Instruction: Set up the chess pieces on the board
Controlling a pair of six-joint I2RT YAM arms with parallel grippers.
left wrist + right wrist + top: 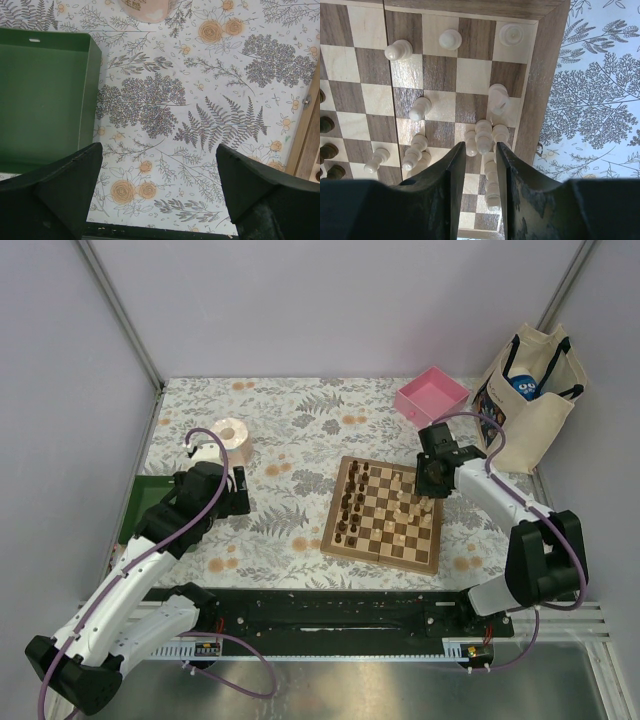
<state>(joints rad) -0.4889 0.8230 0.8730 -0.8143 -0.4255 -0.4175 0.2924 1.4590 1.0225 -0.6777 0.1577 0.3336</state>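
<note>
- The right gripper is hanging over the right-hand columns of the board. Its fingers are standing a narrow slot apart, and I cannot tell whether they are pinching anything.
- A knot of pale chess pieces is crowding just beyond the fingertips, on the squares beside the border.
- Something pale is showing through the slot. Whether it is one piece or several, and whether upright, I cannot tell.
- The dark pieces are lining the board's opposite side.
- The left gripper is hovering spread wide and empty over the floral tabletop, between the green tray and the board's edge.
- The right arm is by far the nearer, so the coming move is probably turning on singling out one piece from that knot.
</note>
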